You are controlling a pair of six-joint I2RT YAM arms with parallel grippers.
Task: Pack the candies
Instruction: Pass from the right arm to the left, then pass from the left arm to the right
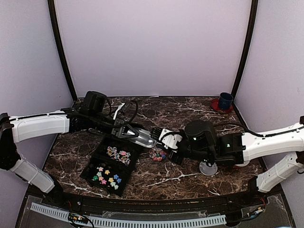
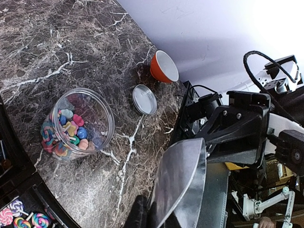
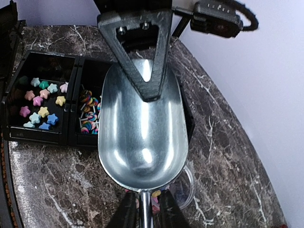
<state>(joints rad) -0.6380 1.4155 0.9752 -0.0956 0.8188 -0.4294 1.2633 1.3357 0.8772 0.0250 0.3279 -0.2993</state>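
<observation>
The marble table (image 1: 190, 111) carries a black tray (image 3: 38, 137), and beside it the scoop (image 3: 142, 128) hangs empty between both arms. My left gripper (image 1: 126, 132) is clamped on the scoop's front rim. My right gripper (image 3: 145, 214) flanks the thin handle, and I cannot tell whether it is actually squeezing.

That is my worry. If neither end has a firm hold, the scoop could pivot or drop onto the open jar (image 2: 102, 107) partly under it, tipping it and spilling candies (image 2: 71, 130) across the table. If the arms pull in different directions, it could twist out of the rim pinch.

Besides those in the jar, candies fill two tray compartments: stars in one, swirled lollipops in the next.

The right wrist view shows the empty bowl and the handle between the fingers. The left wrist view shows the jar's contents, its lid (image 2: 144, 99) and an orange cup (image 2: 164, 66) beyond. Overhead, I get the arms' layout.
</observation>
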